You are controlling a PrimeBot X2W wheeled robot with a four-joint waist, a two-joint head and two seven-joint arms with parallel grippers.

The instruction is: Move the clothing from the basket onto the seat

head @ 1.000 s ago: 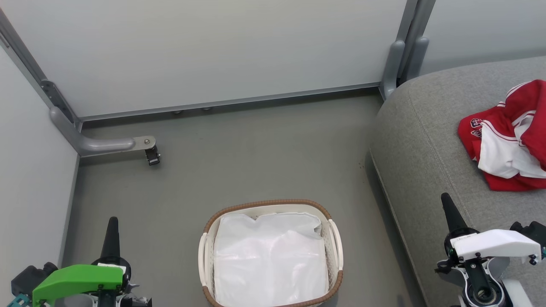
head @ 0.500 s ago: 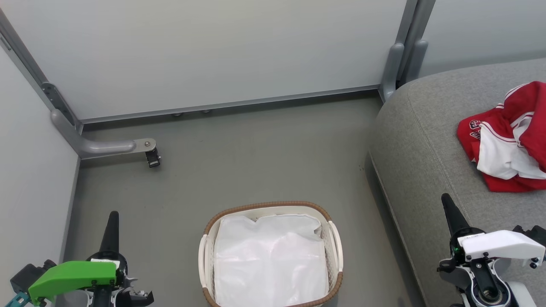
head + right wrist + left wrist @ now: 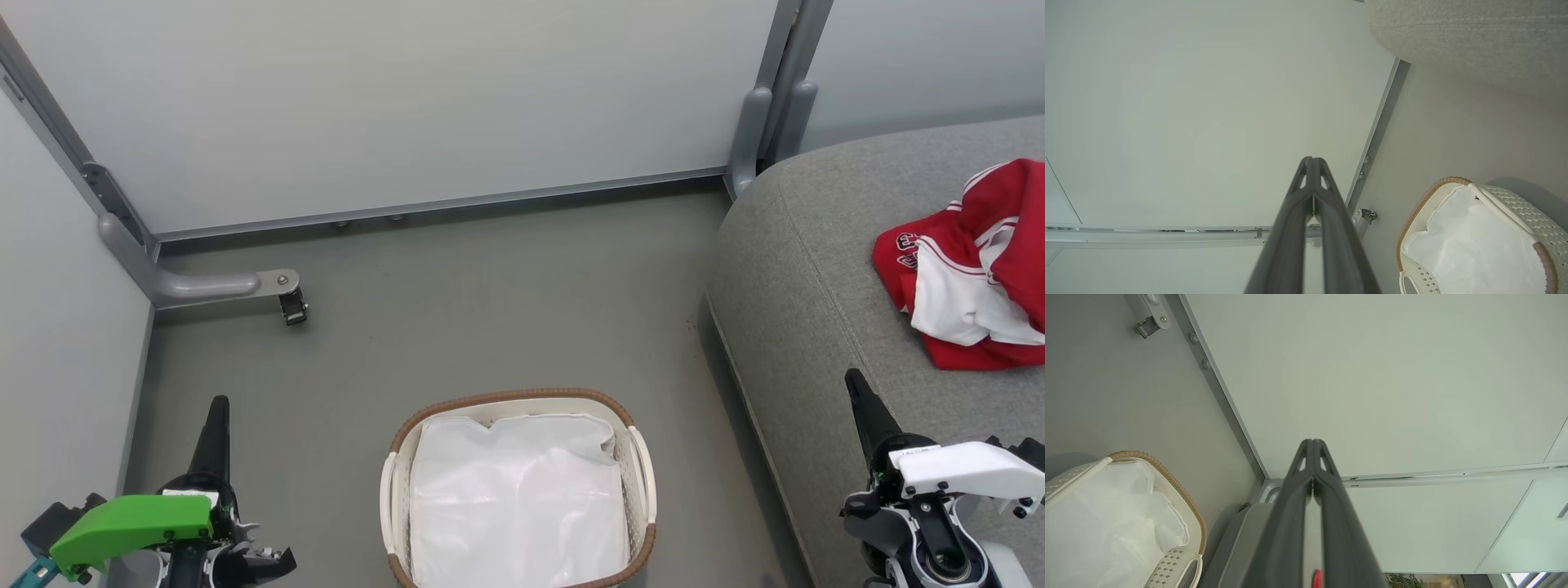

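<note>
To the left of the basket [image 3: 506, 398], the left hand [image 3: 217, 408] is seen above the floor [image 3: 490, 302] with its two dark fingers pressed together and nothing held between them; in the left wrist view the tips are shown meeting, with the basket's brown rim off to one side; farther from the basket on that same side, a grey metal foot [image 3: 245, 284] is fixed at the base of the wall panel [image 3: 408, 106]; the basket itself is set on the floor, well apart from both hands, and a white liner sheet [image 3: 514, 498] is spread inside it; no red garment is seen in it; to the right of the basket the seat [image 3: 816, 286] is found, its rounded grey edge near the basket but not touching it; the right hand [image 3: 853, 377] is held over that edge, fingers closed flat against each other and empty; farthest right of the basket, the clothing [image 3: 971, 269] is heaped on the seat, red folds and white panels crumpled together, clear of the right hand.
</note>
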